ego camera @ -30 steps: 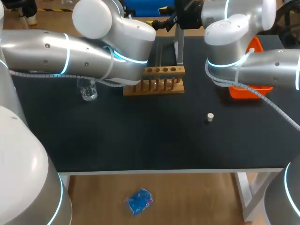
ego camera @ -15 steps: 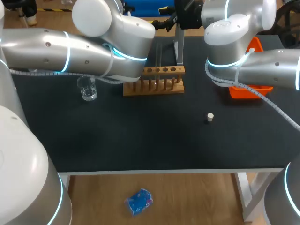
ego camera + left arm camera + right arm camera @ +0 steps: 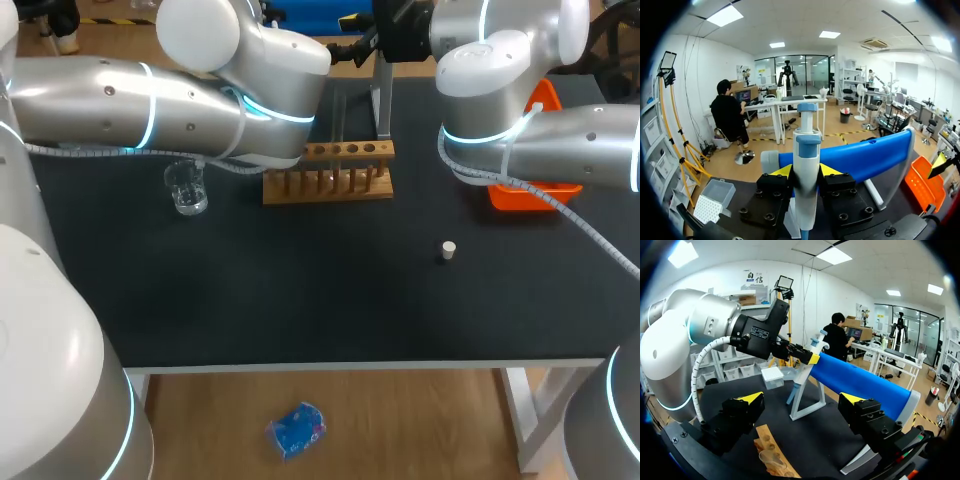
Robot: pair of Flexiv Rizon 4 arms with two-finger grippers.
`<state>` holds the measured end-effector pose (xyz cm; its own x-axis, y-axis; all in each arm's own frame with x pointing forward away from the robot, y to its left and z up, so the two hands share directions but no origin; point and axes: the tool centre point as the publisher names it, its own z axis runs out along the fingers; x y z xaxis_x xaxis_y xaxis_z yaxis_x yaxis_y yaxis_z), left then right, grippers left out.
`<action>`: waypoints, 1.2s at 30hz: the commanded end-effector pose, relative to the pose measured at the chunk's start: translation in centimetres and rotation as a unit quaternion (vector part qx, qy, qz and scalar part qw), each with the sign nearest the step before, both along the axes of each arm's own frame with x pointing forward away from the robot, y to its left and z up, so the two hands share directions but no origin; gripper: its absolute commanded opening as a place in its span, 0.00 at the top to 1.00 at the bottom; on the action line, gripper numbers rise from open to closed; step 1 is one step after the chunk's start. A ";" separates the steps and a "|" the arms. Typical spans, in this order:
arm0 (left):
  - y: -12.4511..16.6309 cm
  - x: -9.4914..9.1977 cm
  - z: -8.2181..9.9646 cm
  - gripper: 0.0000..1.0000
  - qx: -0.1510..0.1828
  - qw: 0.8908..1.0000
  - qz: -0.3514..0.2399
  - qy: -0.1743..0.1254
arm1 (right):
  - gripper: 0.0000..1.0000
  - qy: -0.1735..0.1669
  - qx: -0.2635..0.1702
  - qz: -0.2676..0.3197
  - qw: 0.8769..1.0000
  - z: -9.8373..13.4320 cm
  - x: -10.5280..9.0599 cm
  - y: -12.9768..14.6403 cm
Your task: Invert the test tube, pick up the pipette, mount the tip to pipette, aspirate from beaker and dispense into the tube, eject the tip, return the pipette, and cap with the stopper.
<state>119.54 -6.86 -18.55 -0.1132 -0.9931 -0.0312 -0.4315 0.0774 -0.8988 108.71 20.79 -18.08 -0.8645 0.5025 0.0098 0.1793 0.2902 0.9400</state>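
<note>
My left arm (image 3: 120,110) comes in from the far left over the dark surface (image 3: 300,300) and stretches across to the back middle. Just in front of it, on the left part of the surface, the clear beaker (image 3: 186,188) stands upright, apart from the other things. The left wrist view shows a clear tip box (image 3: 712,200) with white tips at the back of the surface, off to one side of the left tool (image 3: 806,172). That tool is closed on the white and blue pipette (image 3: 806,142), whose body stands upright between the two yellow tips, which press on it from either side. The right wrist view shows the same grip, with the pipette at the head of the pale stand (image 3: 382,100). I cannot tell whether the pipette rests on the stand or hangs just clear of it. In the middle, the wooden rack (image 3: 330,172) stands just in front of the stand, with a clear test tube (image 3: 771,458) upright in one of its holes. To the right and nearer the front edge, the small white stopper (image 3: 449,250) sits alone, well apart from the rack. Further right, an orange tray (image 3: 535,192) is partly hidden by my right arm (image 3: 540,140), which comes in from the right side. The right tool (image 3: 802,399) hangs above the rack with its yellow-tipped fingers spread wide open, and the tube is below them.
</note>
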 end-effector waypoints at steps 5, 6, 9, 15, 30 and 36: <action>-0.1 0.4 0.0 1.00 0.006 1.000 0.005 0.002 | 0.00 0.001 -0.001 0.001 1.000 0.0 0.1 0.0; -0.1 0.3 -0.1 1.00 0.006 1.000 0.005 0.002 | 0.00 0.001 -0.001 0.001 1.000 0.0 0.1 0.0; 0.0 0.3 -0.2 1.00 0.009 1.000 0.006 0.003 | 0.00 0.001 -0.001 0.001 1.000 0.0 0.1 0.0; 0.0 0.2 -0.2 1.00 0.012 1.000 0.006 0.003 | 0.00 -0.002 -0.011 -0.022 1.000 -0.1 0.5 -0.2; 0.0 0.0 -0.5 1.00 0.015 1.000 0.007 0.007 | 0.00 -0.005 -0.016 -0.042 0.999 -0.3 0.9 -0.5; 0.0 0.1 -0.7 1.00 0.019 1.000 0.008 0.011 | 0.00 -0.005 -0.016 -0.042 0.999 -0.3 0.9 -0.5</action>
